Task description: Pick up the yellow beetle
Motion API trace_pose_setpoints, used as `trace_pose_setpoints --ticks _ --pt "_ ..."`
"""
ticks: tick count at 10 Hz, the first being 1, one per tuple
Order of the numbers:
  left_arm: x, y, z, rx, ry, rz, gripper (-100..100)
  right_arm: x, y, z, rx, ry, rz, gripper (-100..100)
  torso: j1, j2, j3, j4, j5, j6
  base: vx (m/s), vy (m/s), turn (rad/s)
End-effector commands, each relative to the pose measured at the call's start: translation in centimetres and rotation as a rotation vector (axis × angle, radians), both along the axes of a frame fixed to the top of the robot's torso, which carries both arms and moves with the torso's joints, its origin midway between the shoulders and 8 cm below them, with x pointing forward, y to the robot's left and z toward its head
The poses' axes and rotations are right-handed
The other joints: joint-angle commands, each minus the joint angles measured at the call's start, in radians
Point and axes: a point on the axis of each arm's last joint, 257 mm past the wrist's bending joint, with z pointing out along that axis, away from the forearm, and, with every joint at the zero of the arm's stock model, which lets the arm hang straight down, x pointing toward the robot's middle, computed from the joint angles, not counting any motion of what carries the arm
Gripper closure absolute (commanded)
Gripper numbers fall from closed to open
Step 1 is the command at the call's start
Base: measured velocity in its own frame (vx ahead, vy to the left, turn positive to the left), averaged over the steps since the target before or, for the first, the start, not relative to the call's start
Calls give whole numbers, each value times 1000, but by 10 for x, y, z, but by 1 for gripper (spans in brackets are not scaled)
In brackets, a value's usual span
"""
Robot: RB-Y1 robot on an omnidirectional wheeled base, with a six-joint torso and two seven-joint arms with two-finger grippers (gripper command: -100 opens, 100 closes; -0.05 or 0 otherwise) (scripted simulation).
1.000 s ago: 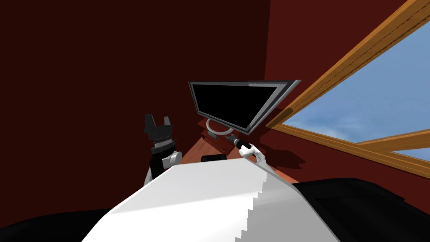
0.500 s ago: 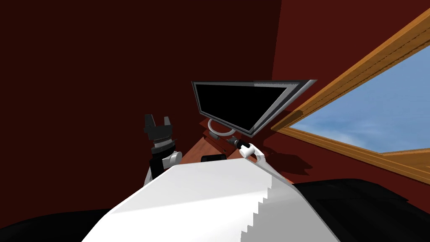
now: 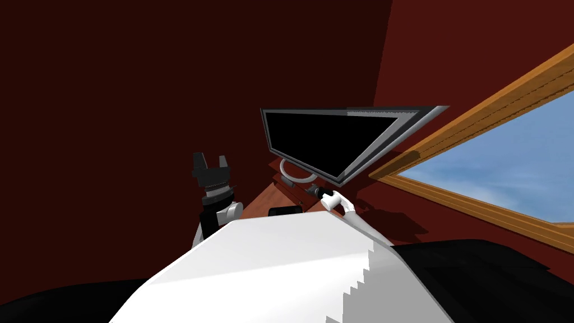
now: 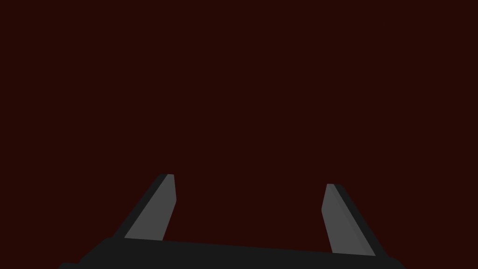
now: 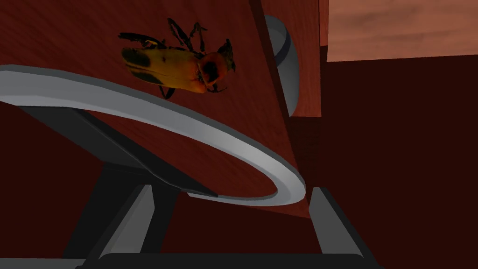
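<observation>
On the reddish-brown wooden desk (image 5: 93, 32), the yellow beetle (image 5: 179, 70) lies flat, its yellow body marked with dark patches, its head end orange-red, its black legs and feelers spread on the wood; it sits outside the grey ring stand (image 5: 196, 128), just beside the ring's outer rim and on the far side of it from the right gripper (image 5: 231, 189); nothing grips the beetle and it lies well apart from the fingertips; the right gripper's two fingers (image 5: 133, 224) stand spread wide with nothing between them but the near curve of the ring and the desk edge, one finger close to the stand's dark neck; in the head view the right gripper (image 3: 311, 189) reaches low under the monitor (image 3: 331, 140), whose black screen tilts above the ring stand (image 3: 294, 175) on the desk (image 3: 263, 199); to the right of the monitor a wooden-framed window (image 3: 465, 190) shows blue sky, set in a dark red wall (image 3: 168, 84); the left gripper (image 3: 210, 164) is raised well to the left of the desk, and its wrist view shows the left gripper (image 4: 249, 181) with fingers (image 4: 151, 215) parted and empty
</observation>
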Motion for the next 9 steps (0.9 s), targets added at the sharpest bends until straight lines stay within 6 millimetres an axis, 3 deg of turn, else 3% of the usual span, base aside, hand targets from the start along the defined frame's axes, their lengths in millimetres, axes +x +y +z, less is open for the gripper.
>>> trace_pose_setpoints --ticks 1,9 --pt "0 0 0 0 0 0 0 -5 -4 -8 -39 20 28 -100 0 0 0 0 0 0 18 -5 54" --pt "0 0 0 0 0 0 0 -43 -58 -45 -297 206 200 -100 0 0 0 0 0 0 22 1 96"
